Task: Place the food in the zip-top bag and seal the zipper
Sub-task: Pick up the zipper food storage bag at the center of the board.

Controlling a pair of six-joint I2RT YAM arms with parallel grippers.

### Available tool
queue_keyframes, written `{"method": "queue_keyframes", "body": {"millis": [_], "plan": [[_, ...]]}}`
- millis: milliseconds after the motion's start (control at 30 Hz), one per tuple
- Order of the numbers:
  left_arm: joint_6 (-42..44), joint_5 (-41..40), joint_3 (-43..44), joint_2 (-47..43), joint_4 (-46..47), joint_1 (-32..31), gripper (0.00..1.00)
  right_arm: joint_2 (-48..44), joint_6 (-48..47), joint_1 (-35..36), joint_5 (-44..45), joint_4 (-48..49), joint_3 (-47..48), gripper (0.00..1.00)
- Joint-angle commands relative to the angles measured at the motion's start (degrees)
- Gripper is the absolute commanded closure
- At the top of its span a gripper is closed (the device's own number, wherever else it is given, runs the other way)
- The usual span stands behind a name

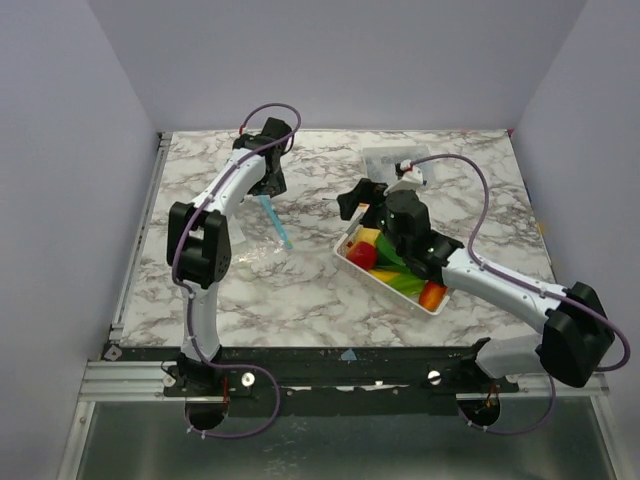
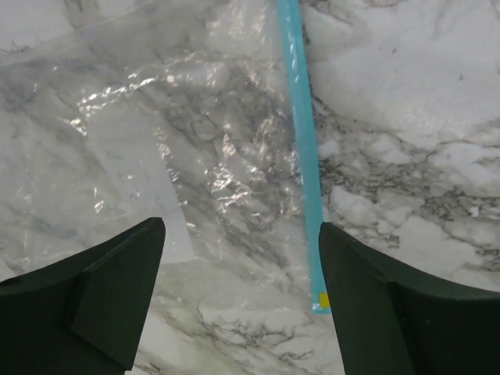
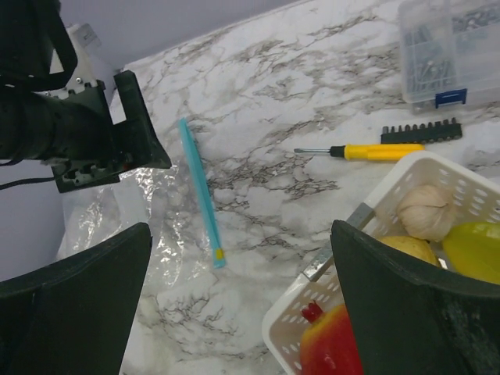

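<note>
Food (image 1: pixel 405 283) lies in the white basket (image 1: pixel 438 310) near right, under the right gripper (image 3: pixel 242 305), jaws wide, empty; I judge it should drop squarely on one piece; left, the zip-top bag (image 2: pixel 195 148) lies flat on the counter (image 1: pixel 300 300), zipper (image 2: pixel 301 148) along its right edge; the left gripper (image 2: pixel 242 297) hangs parted above, well placed to lift the mouth's upper lip; no legible writing.

Table (image 1: pixel 300 290): you have a marble-patterned top.
Left side: your clear zip-top bag (image 2: pixel 195 141) lies flat, with its light-blue zipper (image 2: pixel 303 156) on the edge towards the basket.
Right side: white slotted basket (image 3: pixel 406 180).
Far right: clear lidded box (image 3: pixel 445 55).
Between box and basket: yellow-handled screwdriver (image 3: pixel 367 151), with a black bit holder (image 3: pixel 422 130) just beside it.
</note>
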Motion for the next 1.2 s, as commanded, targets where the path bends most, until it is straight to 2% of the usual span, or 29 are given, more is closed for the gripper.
{"method": "queue_keyframes", "body": {"millis": [0, 133, 200, 533, 667, 800, 967, 1167], "plan": [[-3.00, -3.66, 15.08, 9.26, -10.61, -1.32, 0.18, -5.02, -1.22, 0.44, 7.62, -1.65, -4.16, 0.00], [-4.29, -3.35, 25.53, 18.05, -15.31, -2.51, 0.18, -8.21, -2.19, 0.45, 9.72, -1.51, -6.44, 0.00], [-6.51, -4.16, 28.12, 20.84, -17.61, -2.54, 0.18, -9.34, -2.63, 0.38, 10.34, -1.59, -7.07, 0.00], [-6.15, -0.21, 27.47, 23.37, -17.17, -2.72, 0.20, -12.05, -2.22, 0.33, 10.27, -0.08, -9.75, 0.00], [-6.02, 2.61, 26.68, 22.54, -18.91, -2.72, 0.20, -10.12, -1.64, 0.34, 5.75, 1.53, -9.49, 0.00], [-3.21, 5.09, 13.15, 9.88, -9.19, -2.35, 0.17, -2.64, -1.31, 0.44, -3.04, 4.20, -6.27, 0.00], [-0.63, 10.22, 3.57, -5.54, -4.60, 1.60, 0.13, 9.83, -0.20, 0.75, -10.07, 8.06, 1.32, 0.00], [3.30, 23.57, -14.28, -28.02, 4.96, 7.94, 0.06, 25.29, 0.36, 0.88, -14.97, 10.37, 12.84, 0.01]]}}
